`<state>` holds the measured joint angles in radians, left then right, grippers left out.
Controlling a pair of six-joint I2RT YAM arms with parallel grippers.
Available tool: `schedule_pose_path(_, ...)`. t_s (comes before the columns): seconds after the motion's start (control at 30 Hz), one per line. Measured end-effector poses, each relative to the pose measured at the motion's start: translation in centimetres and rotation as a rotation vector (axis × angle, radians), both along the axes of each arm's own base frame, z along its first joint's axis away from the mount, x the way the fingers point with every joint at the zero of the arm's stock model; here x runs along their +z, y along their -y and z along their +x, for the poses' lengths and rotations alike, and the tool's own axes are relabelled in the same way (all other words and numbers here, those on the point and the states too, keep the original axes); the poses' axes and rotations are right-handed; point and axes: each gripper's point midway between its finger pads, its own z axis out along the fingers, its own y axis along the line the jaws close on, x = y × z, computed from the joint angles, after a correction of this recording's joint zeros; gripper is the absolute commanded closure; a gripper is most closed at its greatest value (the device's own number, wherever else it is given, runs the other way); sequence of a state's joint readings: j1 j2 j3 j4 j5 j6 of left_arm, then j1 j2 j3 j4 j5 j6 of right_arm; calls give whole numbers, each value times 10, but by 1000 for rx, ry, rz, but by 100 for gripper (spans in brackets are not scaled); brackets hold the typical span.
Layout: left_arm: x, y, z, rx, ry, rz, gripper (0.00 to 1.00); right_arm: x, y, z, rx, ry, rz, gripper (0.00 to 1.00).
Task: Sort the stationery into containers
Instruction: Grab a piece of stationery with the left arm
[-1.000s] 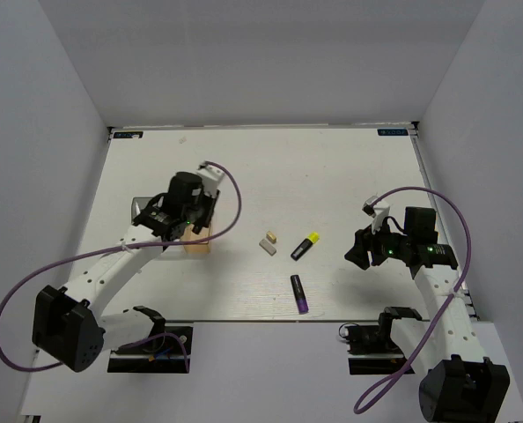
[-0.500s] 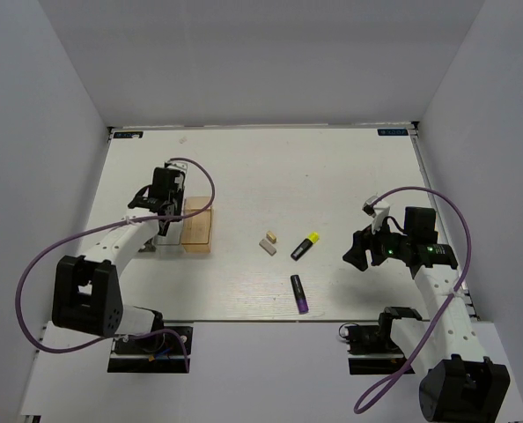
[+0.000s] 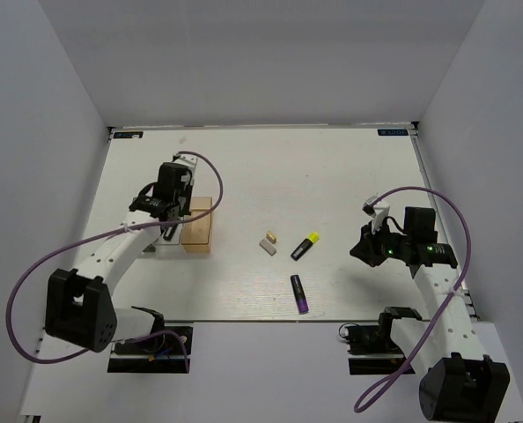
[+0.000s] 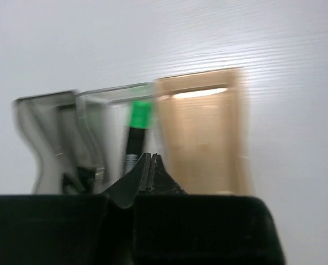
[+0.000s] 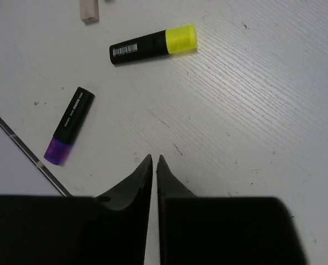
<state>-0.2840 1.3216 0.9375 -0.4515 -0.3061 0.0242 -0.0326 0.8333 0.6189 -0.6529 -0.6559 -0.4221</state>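
The grey translucent box holds the green highlighter, lying lengthwise. The tan box stands against its right side and looks empty. My left gripper is shut and empty, above the near ends of the two boxes; this view is blurred. In the top view it hangs over the grey box, beside the tan box. The yellow highlighter, the purple highlighter and two erasers lie mid-table. My right gripper is shut and empty, short of the yellow and purple highlighters.
The table's near edge runs just beyond the purple highlighter in the right wrist view. One eraser shows at the top of that view. Grey walls enclose the table on three sides.
My left gripper swung from over the tan box out to the left, then back a little to the right over the grey box. The right arm has barely moved.
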Motion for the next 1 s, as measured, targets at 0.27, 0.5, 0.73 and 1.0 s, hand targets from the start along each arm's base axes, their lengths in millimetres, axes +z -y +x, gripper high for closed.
schedule_pose_path(0.27, 30, 185, -65, -430, -39, -282, 44, -7, -11, -3, 36, -110, 14, 39)
schedule_pose_path(0.5, -31, 261, -138, -417, -236, -250, 42, -14, 7, 33, -146, -171, -77, 40)
schedule_pose_path(0.73, -63, 280, -157, -183, -293, -314, 38, -10, 31, 57, -371, -130, -128, 42)
schedule_pose_path(1.0, -71, 337, -166, -111, -323, -417, 37, -10, 35, 59, -434, -146, -119, 42)
